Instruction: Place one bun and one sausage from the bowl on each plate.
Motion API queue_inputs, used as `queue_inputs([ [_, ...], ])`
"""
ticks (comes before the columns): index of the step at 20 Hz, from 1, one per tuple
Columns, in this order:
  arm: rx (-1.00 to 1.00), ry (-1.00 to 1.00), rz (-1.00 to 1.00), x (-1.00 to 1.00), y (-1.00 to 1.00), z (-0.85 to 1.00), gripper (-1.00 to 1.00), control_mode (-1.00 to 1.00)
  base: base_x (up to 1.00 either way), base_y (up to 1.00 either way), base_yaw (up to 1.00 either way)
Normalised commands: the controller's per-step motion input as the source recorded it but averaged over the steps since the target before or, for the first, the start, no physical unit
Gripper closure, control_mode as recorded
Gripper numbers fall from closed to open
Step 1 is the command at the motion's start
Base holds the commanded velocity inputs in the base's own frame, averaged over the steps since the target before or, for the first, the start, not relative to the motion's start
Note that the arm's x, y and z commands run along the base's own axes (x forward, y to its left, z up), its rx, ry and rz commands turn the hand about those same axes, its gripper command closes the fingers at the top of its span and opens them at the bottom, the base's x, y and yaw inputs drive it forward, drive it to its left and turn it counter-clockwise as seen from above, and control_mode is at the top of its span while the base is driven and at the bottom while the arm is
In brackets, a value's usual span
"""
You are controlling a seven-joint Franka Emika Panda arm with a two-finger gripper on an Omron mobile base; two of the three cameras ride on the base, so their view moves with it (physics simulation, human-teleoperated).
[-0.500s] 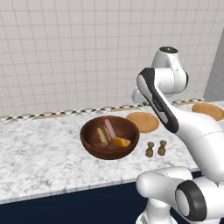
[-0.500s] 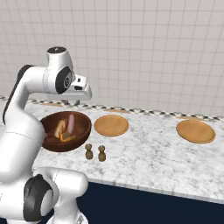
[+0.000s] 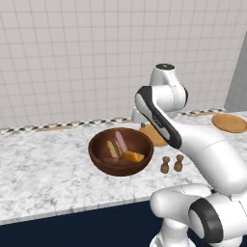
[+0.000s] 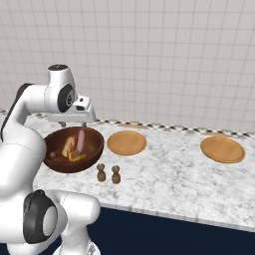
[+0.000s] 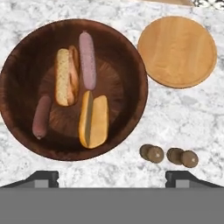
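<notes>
The dark wooden bowl [image 5: 127, 52] [image 3: 99, 157] [image 4: 74, 167] sits on the marble counter. It holds two buns [image 5: 66, 78] [image 5: 94, 119], a pink sausage [image 5: 87, 60] and a darker sausage [image 5: 41, 117]. A flat tan plate [image 5: 177, 51] [image 4: 127, 142] [image 3: 155, 136] lies right beside the bowl. A second plate [image 4: 222, 148] [image 3: 229, 122] lies farther right. My gripper [image 5: 112, 177] [image 4: 73, 124] hangs open above the bowl's near rim, with its fingertips [image 5: 43, 177] wide apart and nothing between them.
Two small brown shakers [image 5: 152, 153] [image 5: 183, 157] [image 4: 101, 173] [image 3: 165, 165] stand on the counter [image 4: 169, 174] in front of the bowl and the near plate. A tiled wall closes off the back. The counter's front edge runs just below the shakers.
The arm has swung a little left and down, bringing the hand lower over the bowl. The bowl, plates and shakers have not moved.
</notes>
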Motion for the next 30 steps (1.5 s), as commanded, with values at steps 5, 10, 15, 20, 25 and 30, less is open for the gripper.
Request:
queue_inputs([
  [5, 0.00, 0.29, 0.00, 0.36, 0.42, -0.56, -1.00, -1.00, 0.00, 0.00, 0.00],
  [10, 0.00, 0.14, 0.00, 0.29, 0.11, -0.51, -1.00, -1.00, 0.00, 0.00, 0.00],
  [15, -0.10, 0.01, 0.00, -0.25, 0.08, -0.69, -1.00, -1.00, 0.00, 0.00, 0.00],
  [20, -0.08, 0.00, 0.00, -0.08, 0.09, -0.23, -1.00, -1.00, 0.00, 0.00, 0.00],
  [25, -0.01, 0.04, 0.00, 0.00, 0.00, -0.16, -1.00, -1.00, 0.00, 0.00, 0.00],
  [30, 0.00, 0.09, 0.00, 0.00, 0.00, -0.37, -1.00, -1.00, 0.00, 0.00, 0.00],
])
